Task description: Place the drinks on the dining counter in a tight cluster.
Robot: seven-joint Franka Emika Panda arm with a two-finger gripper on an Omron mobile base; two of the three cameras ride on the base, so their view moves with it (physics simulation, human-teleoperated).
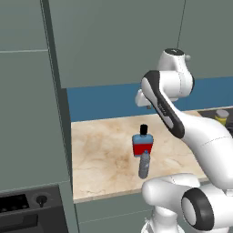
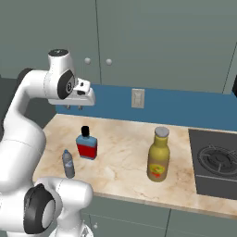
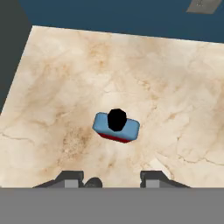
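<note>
**Hovering over the blue bottle, nothing picked yet**

While the gripper (image 2: 74,107) hangs high above the wall counter (image 2: 125,139), all three drinks stand on that beige top, none of them on the dining counter. You have the blue bottle (image 2: 87,147) almost straight below the hand: in the hand view its black cap sits a little ahead of the fingertips (image 3: 70,178), with bare marble around it. The small water bottle (image 2: 68,163) stands just beside it toward the counter's front edge, and the amber bottle (image 2: 159,155) is well apart to the right, near the stove (image 2: 217,162).

The jaws are open and hold nothing; the fingertips are clear of everything.

This looks like the approach to the first pick, so the task has barely begun. Before you descend you will need to keep the jaws open for the blue bottle's body, centre the hand over the cap, and come down straight. Mind the water bottle close by: a wide or skewed approach could tip it.
</note>
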